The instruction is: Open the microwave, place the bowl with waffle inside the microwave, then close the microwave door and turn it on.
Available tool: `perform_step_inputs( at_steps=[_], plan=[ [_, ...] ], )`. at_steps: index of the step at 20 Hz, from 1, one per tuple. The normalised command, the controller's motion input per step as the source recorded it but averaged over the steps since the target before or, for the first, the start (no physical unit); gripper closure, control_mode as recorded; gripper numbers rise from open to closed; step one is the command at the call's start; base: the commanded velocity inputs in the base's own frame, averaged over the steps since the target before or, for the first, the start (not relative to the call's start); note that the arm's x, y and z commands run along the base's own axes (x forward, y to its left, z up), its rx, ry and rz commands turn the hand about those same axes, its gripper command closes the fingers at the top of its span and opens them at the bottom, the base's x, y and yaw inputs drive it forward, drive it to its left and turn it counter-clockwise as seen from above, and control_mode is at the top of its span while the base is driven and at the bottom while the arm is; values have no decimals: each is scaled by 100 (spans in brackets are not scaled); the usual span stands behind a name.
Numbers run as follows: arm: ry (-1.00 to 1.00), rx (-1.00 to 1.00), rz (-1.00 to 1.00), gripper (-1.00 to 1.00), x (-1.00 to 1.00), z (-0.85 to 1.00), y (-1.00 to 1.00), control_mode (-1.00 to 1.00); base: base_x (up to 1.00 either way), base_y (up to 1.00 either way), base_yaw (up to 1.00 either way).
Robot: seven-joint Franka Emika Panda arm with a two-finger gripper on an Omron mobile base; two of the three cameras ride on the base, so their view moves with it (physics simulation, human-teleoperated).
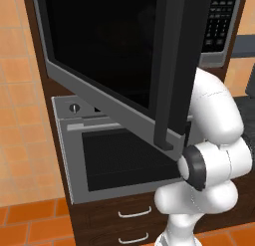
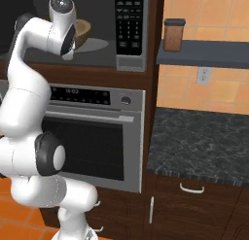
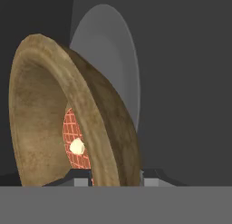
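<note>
Bowl [image 3: 68, 128] with waffle [image 3: 74, 143] sits inside microwave [image 2: 97, 44], pincer [image 3: 115, 178] apparently pinching its rim; release, withdrawal, door-closing follow.

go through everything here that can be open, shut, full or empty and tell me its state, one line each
microwave door: swung wide open
microwave: open, bowl inside on its turntable
bowl: holds a waffle, rim between the end effector fingers
end effector: straddles the bowl rim; can't tell whether it grips
oven: door shut
drawers: shut
jar: lid on, on the shelf
</note>
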Motion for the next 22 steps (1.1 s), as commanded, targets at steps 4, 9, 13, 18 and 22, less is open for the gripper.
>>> perform_step_inputs(
  at_steps=[4,9,13,18,22],
  plan=[
    [0,0,0,100,76,-1,11,-100,0,0,0],
    [0,0,0,-100,14,-1,0,-100,0,0,0],
    [-22,0,0,-100,-82,-13,-20,-100,0,0,0],
    [-38,1,0,-100,-100,-45,-42,-100,0,0,0],
    [-34,0,1,-100,-100,-36,-82,-100,0,0,0]
  ],
)
